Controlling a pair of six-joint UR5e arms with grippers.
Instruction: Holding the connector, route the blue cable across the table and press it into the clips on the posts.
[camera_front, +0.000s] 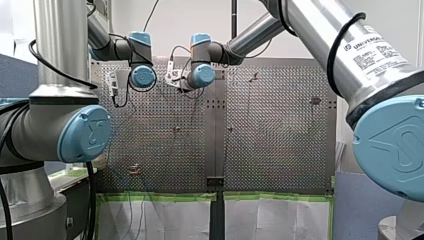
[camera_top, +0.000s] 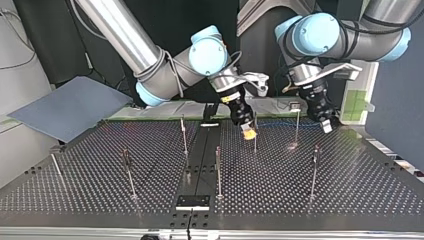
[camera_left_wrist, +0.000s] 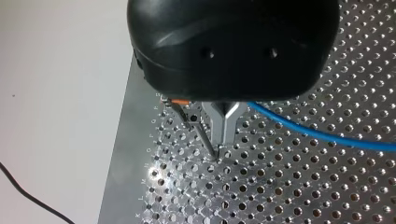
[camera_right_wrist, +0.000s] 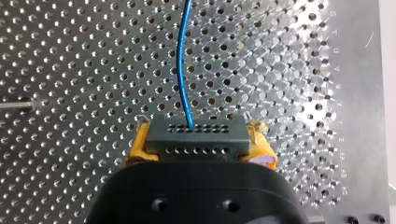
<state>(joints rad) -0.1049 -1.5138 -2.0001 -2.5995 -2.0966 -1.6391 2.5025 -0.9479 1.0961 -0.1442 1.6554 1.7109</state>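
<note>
A perforated metal bench (camera_front: 270, 150) fills the middle of the room, its near edge in the front view trimmed with green tape (camera_front: 165, 196) above hanging white sheets (camera_front: 270, 220). Beyond it stands a plain white wall (camera_front: 200, 15). In the top view a dark backdrop (camera_top: 45, 45) rises behind the bench, and a blue-grey board (camera_top: 70, 107) lies just off its left corner. The left wrist view shows a pale surface (camera_left_wrist: 60, 93) beside the bench, crossed by a thin black cord (camera_left_wrist: 28, 200). The light is even and bright.
</note>
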